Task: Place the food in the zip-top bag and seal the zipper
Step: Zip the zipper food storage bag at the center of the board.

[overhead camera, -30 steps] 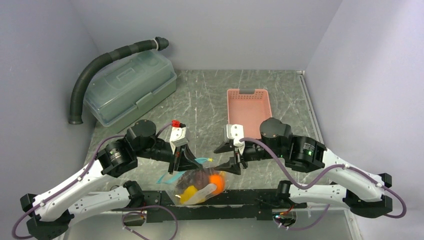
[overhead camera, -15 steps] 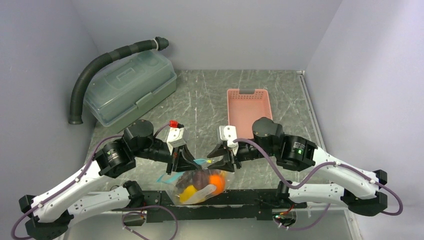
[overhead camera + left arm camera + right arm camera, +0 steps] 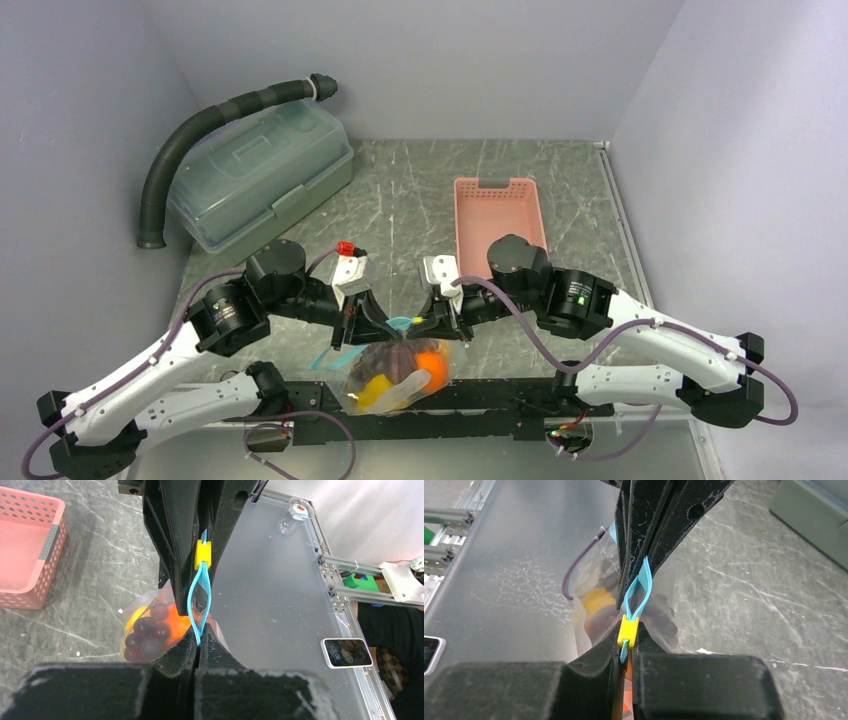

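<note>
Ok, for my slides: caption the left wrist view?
Left gripper and right gripper pinch the middle and the slider end of the zip-top bag's gaping zipper, food inside.

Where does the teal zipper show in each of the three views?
Top external: low centre, the zipper lies just above the bag.
Left wrist: centre, a zipper loop running up to the yellow slider.
Right wrist: centre, a zipper loop running up from the slider.
Shared landmark: the bag under the zipper.
</note>
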### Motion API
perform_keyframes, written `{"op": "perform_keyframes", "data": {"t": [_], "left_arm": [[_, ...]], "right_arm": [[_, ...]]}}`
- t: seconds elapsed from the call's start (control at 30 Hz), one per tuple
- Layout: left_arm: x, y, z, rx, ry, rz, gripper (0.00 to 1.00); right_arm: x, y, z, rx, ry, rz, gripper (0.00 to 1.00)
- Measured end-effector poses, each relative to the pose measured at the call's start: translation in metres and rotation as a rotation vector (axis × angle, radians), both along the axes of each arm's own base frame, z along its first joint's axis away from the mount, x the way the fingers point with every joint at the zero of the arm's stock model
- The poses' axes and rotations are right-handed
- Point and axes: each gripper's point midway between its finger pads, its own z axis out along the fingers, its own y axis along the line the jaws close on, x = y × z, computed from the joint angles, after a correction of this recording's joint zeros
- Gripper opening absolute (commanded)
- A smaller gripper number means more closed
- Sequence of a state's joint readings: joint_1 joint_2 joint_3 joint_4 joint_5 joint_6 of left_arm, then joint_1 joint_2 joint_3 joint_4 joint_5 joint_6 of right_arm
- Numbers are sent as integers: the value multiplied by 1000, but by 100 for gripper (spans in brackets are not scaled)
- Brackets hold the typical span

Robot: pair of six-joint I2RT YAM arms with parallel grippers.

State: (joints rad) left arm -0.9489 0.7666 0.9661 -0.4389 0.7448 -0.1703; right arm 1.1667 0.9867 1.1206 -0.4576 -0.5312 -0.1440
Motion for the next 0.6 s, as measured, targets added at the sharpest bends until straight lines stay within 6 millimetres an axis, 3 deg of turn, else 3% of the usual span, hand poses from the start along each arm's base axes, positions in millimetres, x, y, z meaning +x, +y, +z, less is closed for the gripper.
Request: {"op": "perform_keyframes", "data": {"t": [0.47,0.6], "left_arm": [[-3,5,5,-13,-11,4,0],[-3,7,6,-18,-17,12,0]], "right_arm": [[0,2,2,11,0,4,0],[0,2,3,14,0,-1,27]]}}
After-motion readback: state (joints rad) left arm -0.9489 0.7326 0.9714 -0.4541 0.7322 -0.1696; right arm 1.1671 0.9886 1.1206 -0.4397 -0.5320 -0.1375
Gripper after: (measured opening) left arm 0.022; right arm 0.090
